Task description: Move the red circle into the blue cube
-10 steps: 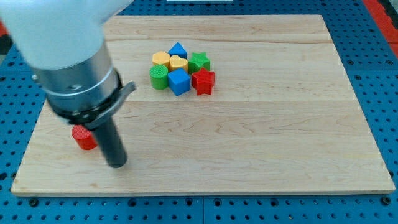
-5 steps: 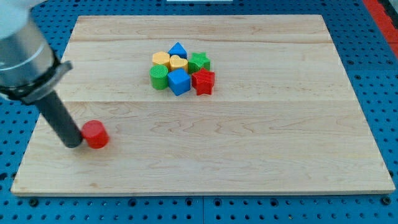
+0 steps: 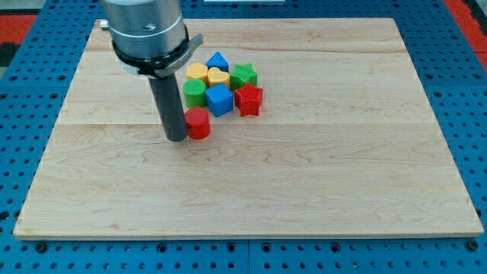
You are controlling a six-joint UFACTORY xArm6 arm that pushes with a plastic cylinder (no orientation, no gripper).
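Note:
The red circle [image 3: 198,122] lies on the wooden board [image 3: 304,175], just below and left of the blue cube [image 3: 219,100], with a small gap between them. My tip [image 3: 176,138] touches the red circle's left side. The blue cube sits at the bottom middle of a tight cluster of blocks.
The cluster holds a green circle [image 3: 195,93], a yellow block [image 3: 197,73], a yellow heart [image 3: 218,77], a blue triangle [image 3: 218,61], a green star [image 3: 243,75] and a red star [image 3: 248,99]. Blue pegboard surrounds the board.
My tip swung from the red circle's right to its left, then pushed it from the board's lower left up and right, close to the blue cube.

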